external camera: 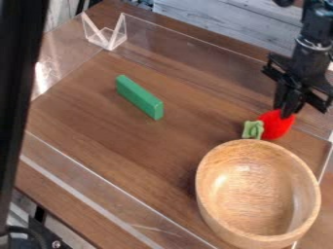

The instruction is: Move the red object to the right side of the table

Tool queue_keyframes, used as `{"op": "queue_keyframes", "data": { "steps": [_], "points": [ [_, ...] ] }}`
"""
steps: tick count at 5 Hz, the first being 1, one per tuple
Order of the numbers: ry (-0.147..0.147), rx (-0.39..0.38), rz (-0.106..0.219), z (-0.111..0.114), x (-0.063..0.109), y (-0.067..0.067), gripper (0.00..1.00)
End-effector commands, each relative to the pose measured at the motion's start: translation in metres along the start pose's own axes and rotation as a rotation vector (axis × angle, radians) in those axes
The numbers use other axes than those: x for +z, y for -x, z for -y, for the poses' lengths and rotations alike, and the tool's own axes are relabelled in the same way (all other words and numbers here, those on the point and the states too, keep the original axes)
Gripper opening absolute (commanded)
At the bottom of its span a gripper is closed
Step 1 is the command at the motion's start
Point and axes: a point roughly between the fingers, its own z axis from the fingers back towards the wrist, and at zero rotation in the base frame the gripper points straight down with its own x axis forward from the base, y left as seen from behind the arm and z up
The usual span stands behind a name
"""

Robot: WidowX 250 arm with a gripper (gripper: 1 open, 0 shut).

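The red object point(275, 126) is a small bright red toy fruit with a green leafy stub point(251, 128) on its left. It hangs or rests just above the wooden bowl's far rim, near the right edge of the table point(130, 156). My gripper point(291, 113) comes down from the top right, its black fingers shut on the upper right of the red object.
A large wooden bowl point(258, 195) fills the near right corner. A green rectangular block point(139, 97) lies left of centre. A clear acrylic stand point(104, 32) sits at the back left. Low clear walls edge the tabletop.
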Motion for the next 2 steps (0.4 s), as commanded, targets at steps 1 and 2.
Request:
{"op": "queue_keyframes", "data": {
  "steps": [1,2],
  "points": [
    [-0.029,-0.008,0.035,0.003,0.018,-0.008,0.0],
    [-0.041,0.019,0.01,-0.001,0.005,-0.006,0.0]
  ]
}}
